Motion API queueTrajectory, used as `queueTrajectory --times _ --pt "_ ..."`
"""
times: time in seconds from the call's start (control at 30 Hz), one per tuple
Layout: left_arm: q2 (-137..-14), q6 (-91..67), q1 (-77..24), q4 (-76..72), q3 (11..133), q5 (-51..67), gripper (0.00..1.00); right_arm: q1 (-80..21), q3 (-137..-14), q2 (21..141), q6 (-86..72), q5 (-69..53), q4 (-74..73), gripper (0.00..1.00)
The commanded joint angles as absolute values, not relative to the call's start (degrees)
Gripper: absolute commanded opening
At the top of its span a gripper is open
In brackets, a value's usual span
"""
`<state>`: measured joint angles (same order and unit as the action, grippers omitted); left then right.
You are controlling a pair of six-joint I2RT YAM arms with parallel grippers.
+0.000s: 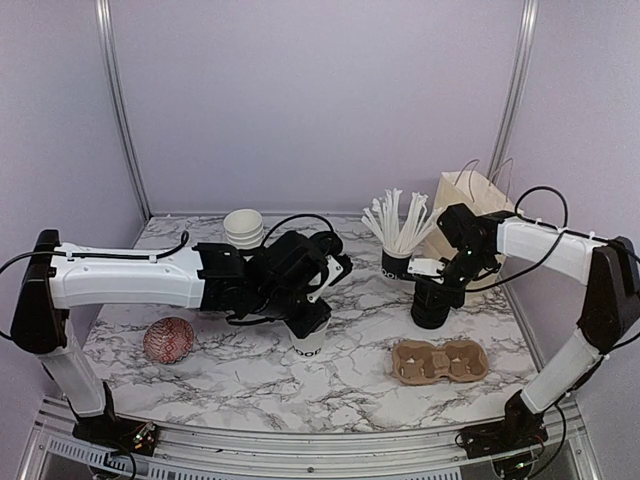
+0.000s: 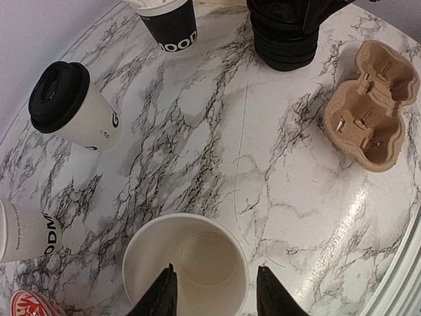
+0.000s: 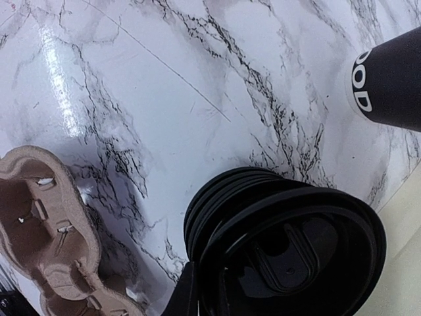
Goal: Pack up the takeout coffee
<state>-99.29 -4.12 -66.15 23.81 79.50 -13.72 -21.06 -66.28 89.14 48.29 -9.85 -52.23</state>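
On the white marble-patterned table [image 1: 240, 385], a lidless white paper cup [image 2: 197, 260] stands right under the left gripper [image 2: 216, 268], its bare bottom showing. The jaws are part open and hold nothing, with one finger over the cup's mouth and the other just outside its rim. A black paper cup [image 1: 397, 264] holds a bunch of white stirrers [image 1: 400, 222]. A brown moulded-pulp two-cup carrier [image 1: 440, 361] lies near the front edge, its wells facing up.

The takeout coffee [image 2: 72, 108], a small white paper cup with a round black plastic lid and black lettering near the base, stands on the table with its lid on, well apart from the carrier.

The right gripper [image 3: 205, 289] sits at a stack of black plastic lids [image 3: 223, 197]. Its jaws meet the top lid's rim, but I cannot tell whether they grip it.
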Motion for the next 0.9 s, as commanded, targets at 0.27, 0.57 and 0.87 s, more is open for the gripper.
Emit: queueTrajectory --times 0.27,0.57,0.87 --pt "-90.37 -1.04 -66.62 13.96 76.2 -22.13 0.64 -21.7 -79.95 86.38 46.07 -32.93 -60.0 0.05" --pt "-81.38 12.72 -66.16 -28.64 58.47 -16.16 0.88 -23.54 -92.63 87.43 46.8 -66.69 -59.43 0.06" --pt "-87.08 16.69 -66.11 -47.2 60.66 -11.2 0.97 -26.19 -98.36 89.6 40.06 -82.29 -55.19 0.07"
